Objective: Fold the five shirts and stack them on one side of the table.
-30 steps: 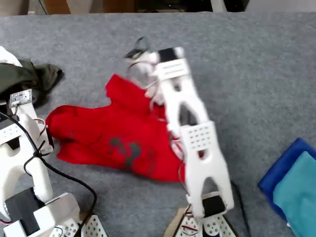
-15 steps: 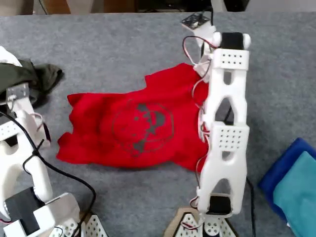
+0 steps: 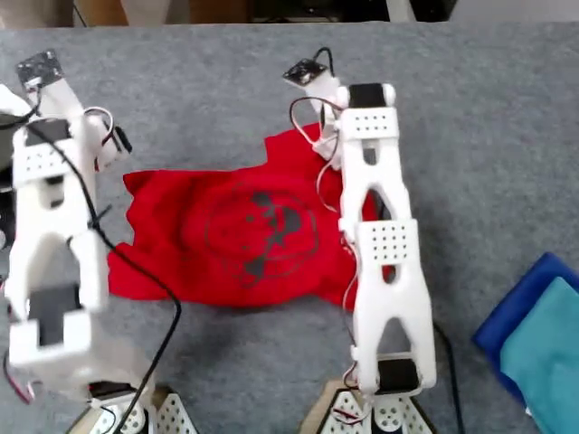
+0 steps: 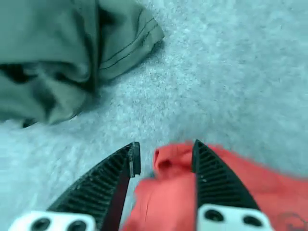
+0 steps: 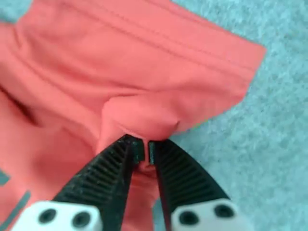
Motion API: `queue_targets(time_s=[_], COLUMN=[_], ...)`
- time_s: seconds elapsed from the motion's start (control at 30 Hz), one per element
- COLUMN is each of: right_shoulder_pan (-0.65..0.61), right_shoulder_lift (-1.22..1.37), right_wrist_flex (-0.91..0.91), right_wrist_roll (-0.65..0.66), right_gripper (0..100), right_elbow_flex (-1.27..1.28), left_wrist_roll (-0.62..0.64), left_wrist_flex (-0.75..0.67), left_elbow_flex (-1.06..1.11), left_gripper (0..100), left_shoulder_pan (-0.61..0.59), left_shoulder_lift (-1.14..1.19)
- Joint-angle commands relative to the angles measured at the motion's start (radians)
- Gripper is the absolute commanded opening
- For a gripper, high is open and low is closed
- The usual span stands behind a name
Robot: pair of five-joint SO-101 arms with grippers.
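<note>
1. Grey, felt-like tabletop [image 3: 488, 117] runs under two white arms. A red cloth T-shirt with a dark round print [image 3: 226, 235] is spread print-up between them.
2. On the right gripper [image 5: 143, 144], the ribbed black jaws are pressed together on a raised pinch of the red fabric. A stitched hem runs just beyond the jaw tips, with bare grey surface past it.
3. On the left gripper [image 4: 166, 149], the jaws stand apart with a rumpled red corner of the T-shirt in the gap, nearer one jaw. Whether the tips touch the cloth cannot be told.
4. Beyond the left gripper's jaw tips, across a strip of bare grey, lies a crumpled olive-green shirt [image 4: 57, 57]. One stitched sleeve cuff shows, and the heap is cut off at the frame edge.
5. Well apart from the right gripper's jaws, a folded dark blue cloth [image 3: 511, 321] carries a teal cloth [image 3: 547, 348]. Both are cut off by the frame.
6. From above, the right arm hides the strip of the T-shirt beneath it.
</note>
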Motion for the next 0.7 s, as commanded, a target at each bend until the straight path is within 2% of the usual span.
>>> queue_targets(time_s=[0.0,0.27,0.4,0.53,0.67], right_shoulder_pan=[0.031,0.039,0.039,0.039,0.039], right_shoulder_lift=[0.048,0.131,0.128,0.128,0.130], right_wrist_flex=[-0.041,-0.044,-0.044,-0.044,-0.044], right_wrist_roll=[-0.020,-0.043,-0.044,-0.046,-0.046], right_gripper=[0.4,0.5,0.5,0.5,0.5], right_elbow_flex=[-0.101,-0.231,-0.231,-0.231,-0.229], left_wrist_roll=[-0.018,-0.123,-0.126,-0.121,-0.052], left_wrist_flex=[0.035,0.390,0.571,0.618,0.621], left_elbow_flex=[-0.178,-0.480,-0.594,-0.649,-0.732], left_gripper=[20,20,19,16,17], left_shoulder_pan=[0.011,0.071,0.063,0.034,0.020], left_shoulder_lift=[0.128,0.243,0.317,0.446,0.518])
